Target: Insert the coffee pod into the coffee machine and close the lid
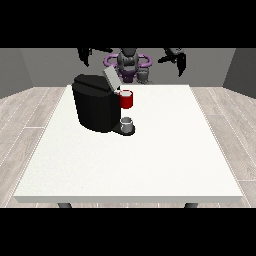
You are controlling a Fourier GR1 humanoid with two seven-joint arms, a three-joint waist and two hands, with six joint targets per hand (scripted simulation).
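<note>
Black coffee machine (96, 107) stands lid (111, 77) raised on the white worktop (150, 155), apparently ready for loading, grey cup at its base, both raised robot hands' (176, 57) (87, 54) finger positions indiscernible.

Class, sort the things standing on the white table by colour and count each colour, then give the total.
Black: 1, the coffee machine
Red: 1, a red thing at the machine
Grey: 1, a grey thing on the machine's base
Total: 3
</note>
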